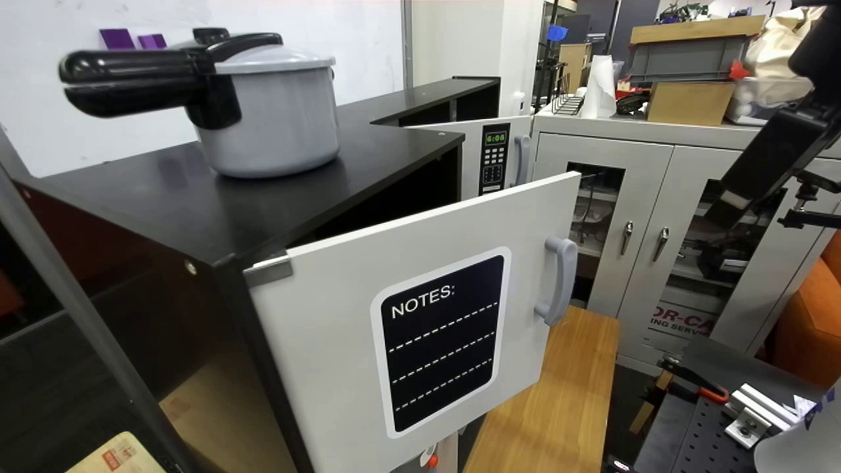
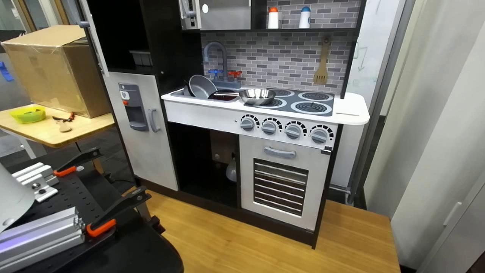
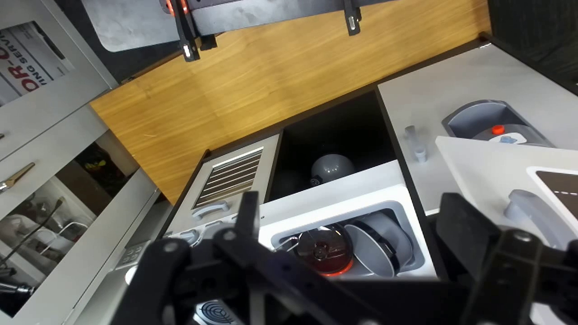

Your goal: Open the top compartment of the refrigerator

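The top compartment, the upper white door with the NOTES panel, stands swung open on its hinge in an exterior view. Its grey handle is at the free edge. The refrigerator has a black top and sides; its dark inside shows in an exterior view, above the lower door. In the wrist view the open door and handle lie at the right. My gripper is open with nothing between its fingers; its right finger is left of the handle. Their distance in depth is unclear.
A grey pot stands on the refrigerator's top. A sink with pans lies below the gripper. Grey metal cabinets stand behind. A black work table with clamps and a cardboard box are nearby.
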